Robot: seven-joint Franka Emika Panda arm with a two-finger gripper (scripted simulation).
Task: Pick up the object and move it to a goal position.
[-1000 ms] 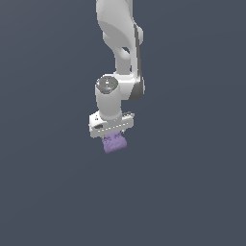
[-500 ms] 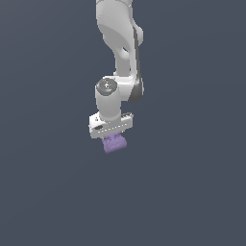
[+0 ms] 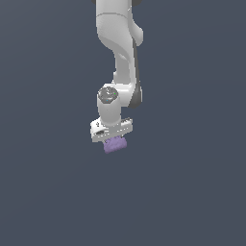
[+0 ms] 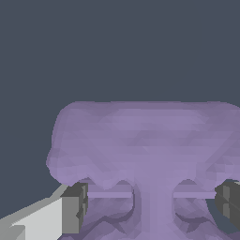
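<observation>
The object (image 3: 115,144) is a small lumpy pale-purple blob just under my white gripper (image 3: 114,142) in the exterior view, near the middle of the picture. The gripper is open around it; its fingers are hidden behind the hand and the blob there. In the wrist view the object (image 4: 145,145) fills much of the lower half of the picture, with my gripper (image 4: 152,201) open around its narrow middle; one dark finger pad (image 4: 75,206) and the other (image 4: 228,197) stand clear of that middle.
The white arm (image 3: 120,57) comes down from the top of the exterior view. All around is a plain dark grey-blue background with no other objects.
The arm has moved down slightly toward the object; the object is not held.
</observation>
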